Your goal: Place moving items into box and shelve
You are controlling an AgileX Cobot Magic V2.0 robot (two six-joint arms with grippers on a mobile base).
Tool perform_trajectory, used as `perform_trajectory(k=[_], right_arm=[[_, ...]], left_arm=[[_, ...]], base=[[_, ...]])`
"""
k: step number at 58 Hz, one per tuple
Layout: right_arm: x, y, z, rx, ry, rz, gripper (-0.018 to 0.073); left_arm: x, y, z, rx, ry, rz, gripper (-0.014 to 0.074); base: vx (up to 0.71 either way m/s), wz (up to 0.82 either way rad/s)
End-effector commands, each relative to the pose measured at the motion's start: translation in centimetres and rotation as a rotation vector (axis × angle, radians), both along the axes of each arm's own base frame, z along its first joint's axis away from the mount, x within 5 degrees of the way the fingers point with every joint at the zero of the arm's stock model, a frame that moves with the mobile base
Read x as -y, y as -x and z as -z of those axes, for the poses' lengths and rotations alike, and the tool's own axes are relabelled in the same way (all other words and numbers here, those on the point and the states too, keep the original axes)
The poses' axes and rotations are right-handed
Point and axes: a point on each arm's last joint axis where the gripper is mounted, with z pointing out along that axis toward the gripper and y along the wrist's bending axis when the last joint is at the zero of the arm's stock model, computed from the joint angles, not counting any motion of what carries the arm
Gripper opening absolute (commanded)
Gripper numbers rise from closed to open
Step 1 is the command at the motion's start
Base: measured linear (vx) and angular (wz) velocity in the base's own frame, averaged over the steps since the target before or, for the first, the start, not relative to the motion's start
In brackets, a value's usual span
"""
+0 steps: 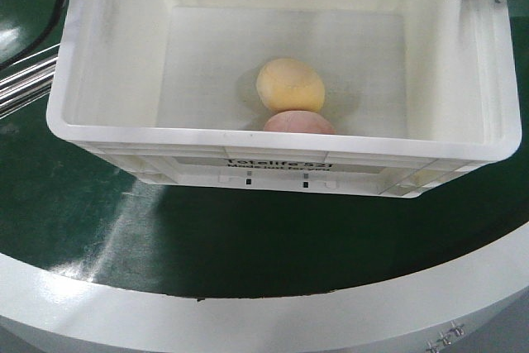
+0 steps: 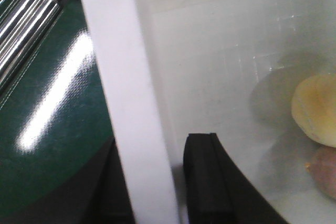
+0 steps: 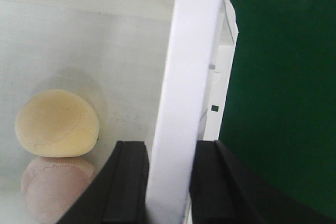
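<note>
Your left gripper and right gripper are pinching opposite walls of the large white plastic crate; between them, a pale yellow round fruit is touching a reddish-pink fruit inside

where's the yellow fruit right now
In the front view the pale yellow fruit sits inside the white crate, about mid-floor, touching the reddish-pink fruit just nearer the camera.

Your left gripper: straddled the left wall of the box, one black finger inside, the other outside, closed upon that wall. Your right gripper: sat astride the box's right wall likewise, fingers clamped on either face.
</note>
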Motion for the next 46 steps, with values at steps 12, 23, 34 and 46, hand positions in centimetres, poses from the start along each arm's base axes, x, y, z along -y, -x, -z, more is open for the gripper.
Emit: perform_trajectory(k=[12,23,34,46], right_arm=[[0.02,1.10,-3.97,0.237,-0.053,0.012,-0.0005],[0.03,1.08,-4.00,0.237,-0.062,0.020,-0.0005],[0.06,1.01,-4.08,0.249,-0.060,0.023,-0.0005],[0.04,1.05,-4.03,0.243,-0.060,0.021,-0.0005]], left_arm=[[0.12,1.51,-4.46,0.249,0.110,0.021,-0.0003],[0.12,1.51,-4.46,0.248,0.112,0.019,-0.0003],[0.05,1.52,-4.41,0.245,0.103,0.016,-0.0003],[-0.29,1.55,-4.24,0.227,0.079,-0.016,-0.0003]], base=[[0.00,0.00],[0.00,0.00],[0.00,0.00],[0.00,0.00]])
